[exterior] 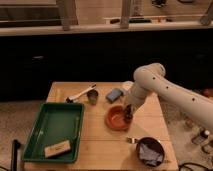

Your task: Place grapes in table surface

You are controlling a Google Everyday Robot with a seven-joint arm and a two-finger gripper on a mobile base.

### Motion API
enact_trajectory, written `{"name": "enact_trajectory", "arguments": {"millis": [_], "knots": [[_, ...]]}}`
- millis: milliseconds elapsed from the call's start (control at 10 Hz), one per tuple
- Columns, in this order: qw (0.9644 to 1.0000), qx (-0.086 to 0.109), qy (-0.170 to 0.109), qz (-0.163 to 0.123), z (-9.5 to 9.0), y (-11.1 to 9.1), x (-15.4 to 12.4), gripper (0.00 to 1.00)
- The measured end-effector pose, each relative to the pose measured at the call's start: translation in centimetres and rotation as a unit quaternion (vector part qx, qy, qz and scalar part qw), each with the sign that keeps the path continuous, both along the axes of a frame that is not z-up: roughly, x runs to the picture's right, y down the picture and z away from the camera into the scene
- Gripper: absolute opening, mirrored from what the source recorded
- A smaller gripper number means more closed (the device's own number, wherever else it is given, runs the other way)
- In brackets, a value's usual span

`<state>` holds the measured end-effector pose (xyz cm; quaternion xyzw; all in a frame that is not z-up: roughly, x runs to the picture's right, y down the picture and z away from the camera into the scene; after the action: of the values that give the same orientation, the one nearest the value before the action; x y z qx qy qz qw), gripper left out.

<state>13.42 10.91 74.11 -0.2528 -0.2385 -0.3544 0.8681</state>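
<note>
My gripper (129, 111) hangs at the end of the white arm that reaches in from the right. It points down over the right side of the orange bowl (116, 120). A small dark clump, the grapes (129, 116), shows right at the gripper's tip, just above the bowl's right rim. I cannot tell whether the gripper holds them. The bowl stands on the light tan plank table surface (100, 145), near its middle right.
A green tray (50, 125) with a tan block (56, 148) fills the table's left front. A white utensil (80, 93), a metal cup (93, 96) and a blue sponge (114, 95) lie at the back. A dark bowl (150, 150) stands at the front right.
</note>
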Motion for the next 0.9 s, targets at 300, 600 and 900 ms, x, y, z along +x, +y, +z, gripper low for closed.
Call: {"name": "enact_trajectory", "arguments": {"millis": [300,600,900], "knots": [[0.9997,-0.001,0.011,0.024,0.4,-0.3,2.6,0.00],[0.9983,-0.009,0.022,0.053,1.3,-0.2,5.7,0.00],[0.9964,-0.019,0.032,0.075,2.6,0.1,8.0,0.00]]}}
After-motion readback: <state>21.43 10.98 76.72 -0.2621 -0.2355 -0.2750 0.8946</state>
